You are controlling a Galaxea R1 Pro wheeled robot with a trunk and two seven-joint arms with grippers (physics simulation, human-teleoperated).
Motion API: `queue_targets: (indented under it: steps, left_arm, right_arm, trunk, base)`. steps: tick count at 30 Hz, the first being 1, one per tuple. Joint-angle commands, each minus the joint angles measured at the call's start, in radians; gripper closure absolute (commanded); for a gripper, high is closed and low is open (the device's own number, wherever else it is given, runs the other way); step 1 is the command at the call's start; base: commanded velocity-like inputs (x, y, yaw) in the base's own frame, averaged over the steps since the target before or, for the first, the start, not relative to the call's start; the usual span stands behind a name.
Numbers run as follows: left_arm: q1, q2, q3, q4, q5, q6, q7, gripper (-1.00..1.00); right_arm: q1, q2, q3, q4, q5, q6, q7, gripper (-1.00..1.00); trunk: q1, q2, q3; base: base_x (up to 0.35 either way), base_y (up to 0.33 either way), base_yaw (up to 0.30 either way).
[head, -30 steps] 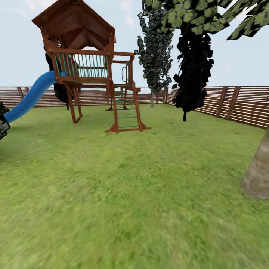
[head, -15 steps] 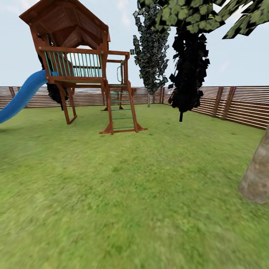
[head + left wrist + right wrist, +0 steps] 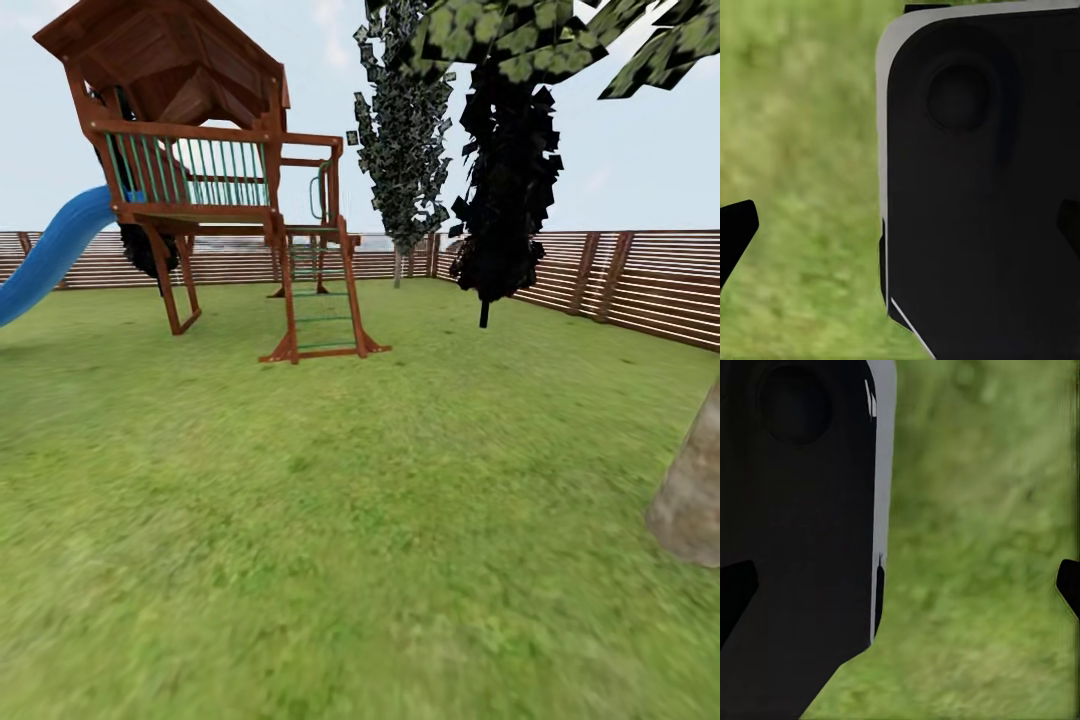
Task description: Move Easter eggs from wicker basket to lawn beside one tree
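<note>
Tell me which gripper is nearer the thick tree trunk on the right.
Right, probably. The tree trunk stands to the robot's right; the left gripper and right gripper both hang open over lawn beside its dark body.

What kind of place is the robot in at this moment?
It looks like a fenced back garden with a play area. A green lawn covers the ground, a wooden playhouse with a blue slide stands on it, and a brown slat fence closes it in. Trees grow near the fence.

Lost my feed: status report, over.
Both grippers open, empty, over the lawn. No basket or eggs in sight. Playset ahead left, pale trunk near right. Path clear.
</note>
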Motion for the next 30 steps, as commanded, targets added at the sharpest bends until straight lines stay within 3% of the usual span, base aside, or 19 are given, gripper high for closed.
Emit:
queue_targets:
  steps: [1, 30]
  left_arm:
    - [0.001, 0.000, 0.001, -0.002, 0.000, 0.001, 0.000, -1.00]
    - [0.001, 0.000, 0.001, -0.002, 0.000, 0.001, -0.001, -1.00]
  right_arm:
    - [-0.001, 0.000, -0.001, 0.001, 0.008, 0.000, -0.001, -1.00]
    - [-0.001, 0.000, -0.001, 0.001, 0.008, 0.001, -0.001, -1.00]
  trunk:
    - [0.001, 0.000, -0.001]
    - [0.001, 0.000, -0.001]
  base:
    - [0.294, -0.118, 0.000]
    - [0.294, -0.118, 0.000]
